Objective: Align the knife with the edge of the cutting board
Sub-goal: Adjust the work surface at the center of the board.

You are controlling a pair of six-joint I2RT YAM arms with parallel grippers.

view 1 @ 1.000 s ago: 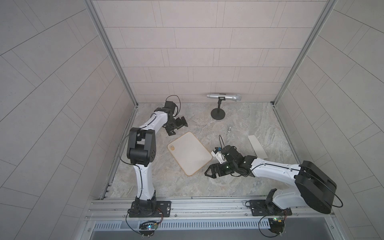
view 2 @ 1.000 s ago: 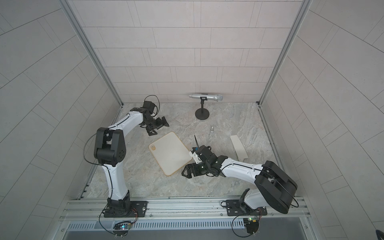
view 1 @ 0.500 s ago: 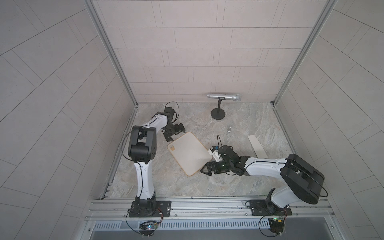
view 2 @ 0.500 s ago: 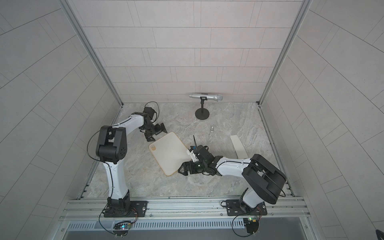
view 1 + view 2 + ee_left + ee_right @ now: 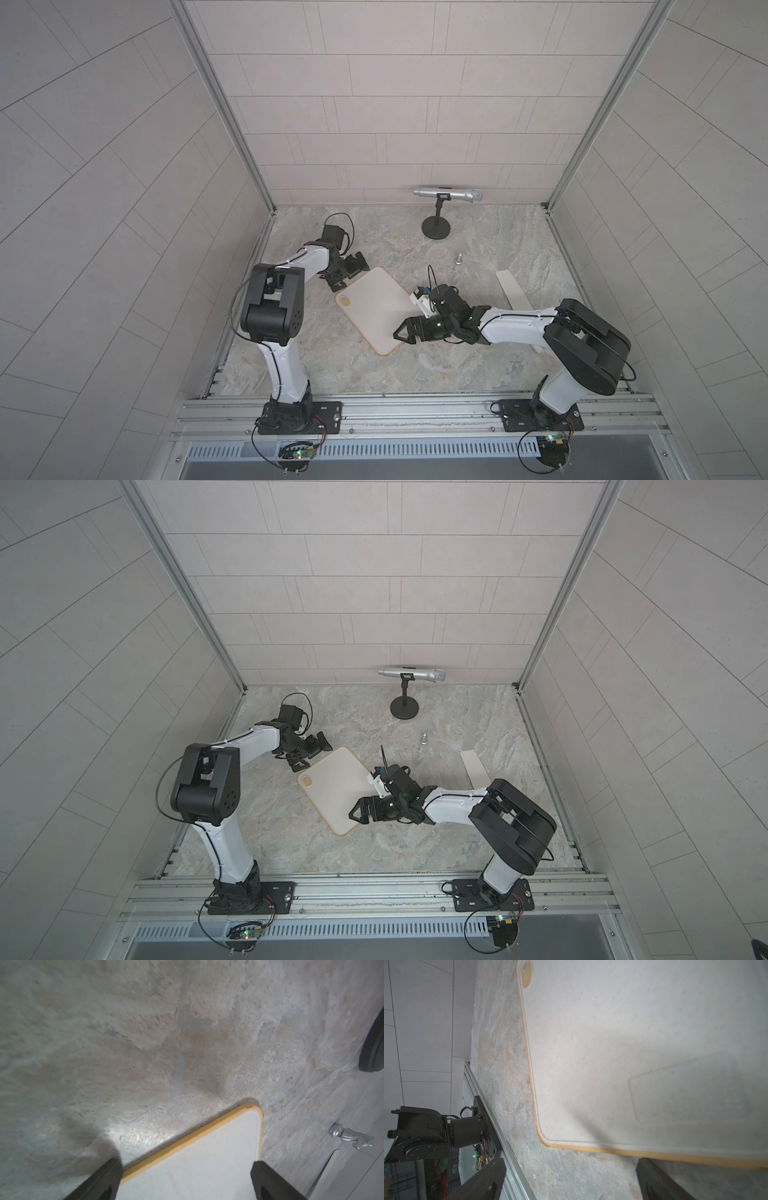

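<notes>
- Knife (image 5: pixel 510 289): flat on the table (image 5: pixel 457 365), right side, well apart from the cutting board (image 5: pixel 374 307).
- Cutting board: askew, mid-table.
- Left claw (image 5: pixel 352 275): wide, holding nothing, at the board's far corner.
- Right claw (image 5: pixel 405 331): wide, holding nothing, by the near corner.
- Microphone (image 5: pixel 449 194): on its stand, at the rear.

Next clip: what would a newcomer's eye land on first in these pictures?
The cream cutting board lies skewed in the middle of the stone table, with the open left gripper at its far-left edge and the open right gripper at its near-right edge. The knife lies apart near the right wall, touched by neither gripper. A silver microphone on a stand sits at the back.
</notes>
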